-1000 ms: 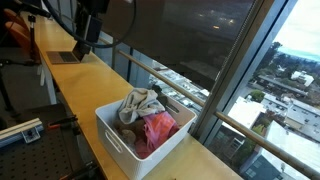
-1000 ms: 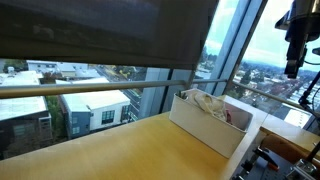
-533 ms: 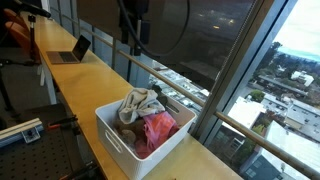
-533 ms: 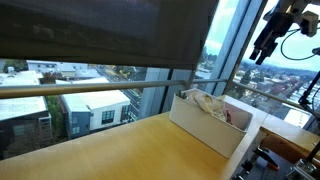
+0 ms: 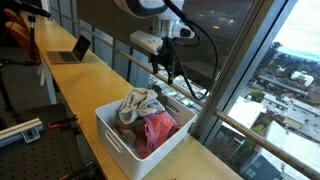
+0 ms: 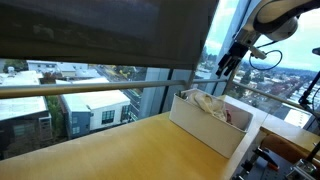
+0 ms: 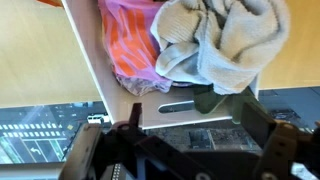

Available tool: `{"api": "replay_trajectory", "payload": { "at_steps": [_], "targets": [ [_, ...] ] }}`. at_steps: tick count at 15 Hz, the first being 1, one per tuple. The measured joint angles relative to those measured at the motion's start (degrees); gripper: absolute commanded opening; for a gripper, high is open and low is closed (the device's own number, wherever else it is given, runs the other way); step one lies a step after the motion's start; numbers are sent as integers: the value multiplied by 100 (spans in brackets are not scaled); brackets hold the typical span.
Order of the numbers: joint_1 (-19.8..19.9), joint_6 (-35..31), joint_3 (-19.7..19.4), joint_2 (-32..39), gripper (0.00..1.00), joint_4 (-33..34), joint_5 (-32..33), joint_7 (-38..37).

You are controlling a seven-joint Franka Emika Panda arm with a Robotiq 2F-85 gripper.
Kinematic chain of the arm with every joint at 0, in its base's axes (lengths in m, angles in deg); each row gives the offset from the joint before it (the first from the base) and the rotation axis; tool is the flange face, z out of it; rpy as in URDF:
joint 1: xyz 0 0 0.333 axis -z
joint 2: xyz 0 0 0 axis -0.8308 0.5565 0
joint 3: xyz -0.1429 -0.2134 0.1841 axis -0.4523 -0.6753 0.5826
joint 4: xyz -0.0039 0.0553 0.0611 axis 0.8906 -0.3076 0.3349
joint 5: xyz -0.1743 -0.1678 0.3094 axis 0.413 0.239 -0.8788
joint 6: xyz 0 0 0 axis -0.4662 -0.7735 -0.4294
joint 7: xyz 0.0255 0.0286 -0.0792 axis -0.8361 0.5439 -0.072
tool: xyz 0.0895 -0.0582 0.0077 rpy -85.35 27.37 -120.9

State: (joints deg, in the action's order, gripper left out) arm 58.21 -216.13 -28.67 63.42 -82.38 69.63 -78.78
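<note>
My gripper [image 5: 164, 70] hangs in the air above the far end of a white bin [image 5: 112, 140], open and empty. It also shows in an exterior view [image 6: 226, 67], above the bin [image 6: 205, 131]. The bin holds a grey-beige cloth [image 5: 140, 103] and a pink-red cloth [image 5: 157, 128]. In the wrist view my open fingers [image 7: 190, 125] frame the bin's end wall with its handle slot [image 7: 172, 106]. The grey cloth [image 7: 225, 40] and the pink and orange cloth [image 7: 133, 45] lie inside.
The bin stands on a long wooden counter [image 5: 90, 88] by a large window with a metal rail [image 5: 190, 97]. A laptop [image 5: 72, 52] sits further along the counter. A dark roller blind [image 6: 90, 30] hangs over the window.
My arm has swung along the counter from near the laptop to above the bin and has come lower. The bin and cloths have not moved.
</note>
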Motion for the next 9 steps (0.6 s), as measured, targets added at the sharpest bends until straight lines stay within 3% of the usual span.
{"api": "replay_trajectory", "payload": {
  "at_steps": [4,9],
  "targets": [
    [67,-319,-14,923,100,282,481,-82],
    [160,-332,-29,1798,100,647,561,-105]
  ]
}}
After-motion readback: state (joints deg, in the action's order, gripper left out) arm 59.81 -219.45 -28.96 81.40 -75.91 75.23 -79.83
